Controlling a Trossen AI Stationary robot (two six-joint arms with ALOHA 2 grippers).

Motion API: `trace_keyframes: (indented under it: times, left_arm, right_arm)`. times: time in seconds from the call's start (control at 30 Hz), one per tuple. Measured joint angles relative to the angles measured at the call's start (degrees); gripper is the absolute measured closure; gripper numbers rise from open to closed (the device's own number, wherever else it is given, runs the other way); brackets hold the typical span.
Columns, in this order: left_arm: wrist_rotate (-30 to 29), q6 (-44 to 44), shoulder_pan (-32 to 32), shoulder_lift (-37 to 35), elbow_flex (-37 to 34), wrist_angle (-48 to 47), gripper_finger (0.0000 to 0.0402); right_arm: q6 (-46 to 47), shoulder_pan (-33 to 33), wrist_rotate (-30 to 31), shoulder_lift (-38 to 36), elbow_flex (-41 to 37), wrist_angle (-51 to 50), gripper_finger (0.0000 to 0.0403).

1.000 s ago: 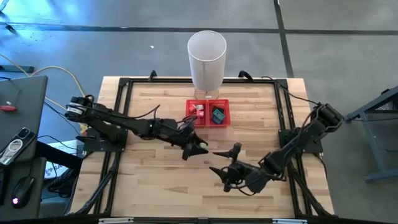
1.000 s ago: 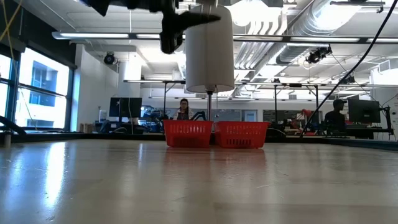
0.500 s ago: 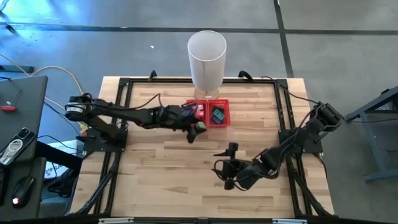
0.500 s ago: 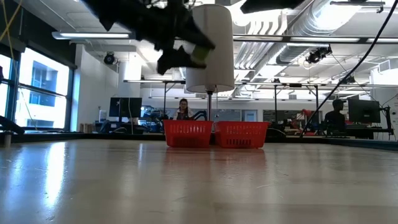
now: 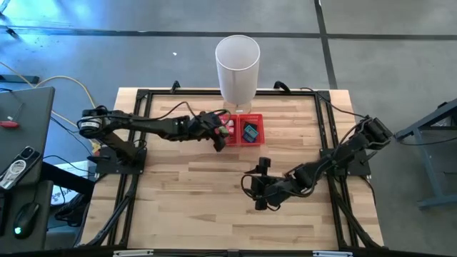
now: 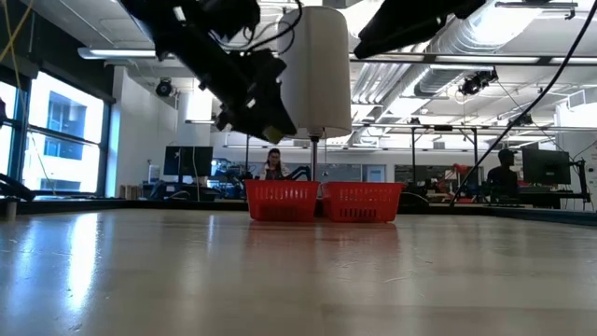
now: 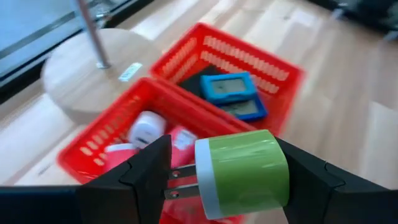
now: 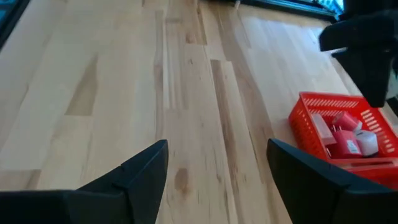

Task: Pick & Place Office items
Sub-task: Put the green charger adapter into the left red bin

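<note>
My left gripper [image 7: 230, 177] hovers over the near edge of the red mesh tray [image 5: 239, 130], shut on a green-and-white plug-like office item [image 7: 245, 171]. The tray's left compartment [image 7: 112, 134] holds white [image 7: 146, 130] and pink pieces [image 7: 183, 138]. Its right compartment holds a blue piece [image 7: 227, 86] and a dark one [image 7: 245, 109]. My right gripper [image 5: 260, 183] hangs open over bare table nearer the front, with nothing between its fingers [image 8: 146, 171]. My left gripper pinches the green-and-white item end to end between its two fingers. One finger [image 7: 149, 168] meets the two metal prongs [image 7: 180, 180] on the white face, the other the green rear end [image 7: 283, 180]. The gripper slants down toward the tray, and the item hangs clear above it.
A lamp with a tall white cylinder shade [image 5: 238, 68] stands on a round base just behind the tray at the far edge. A black frame [image 5: 143, 96] runs around the wooden table. Bare wood lies open in front of the tray [image 8: 186, 112].
My left gripper has carried the green-and-white item from mid-table toward the far edge, to the tray's near side, sinking a little and rolling its wrist. My right gripper has drifted slightly toward the far edge and turned, staying open.
</note>
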Motion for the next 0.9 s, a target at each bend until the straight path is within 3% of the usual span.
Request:
trace_keyframes:
  times: [0.37,0.9]
  left_arm:
    - [-5.84,-0.04,2.74,6.41,0.0,1.24,0.0169]
    - [-6.19,1.47,4.87,12.41,0.01,7.62,0.0166]
  right_arm:
    - [0.34,-2.25,-2.88,0.02,0.0,-0.54,0.0143]
    - [0.16,-3.12,-4.2,0.02,0.0,-0.52,0.0143]
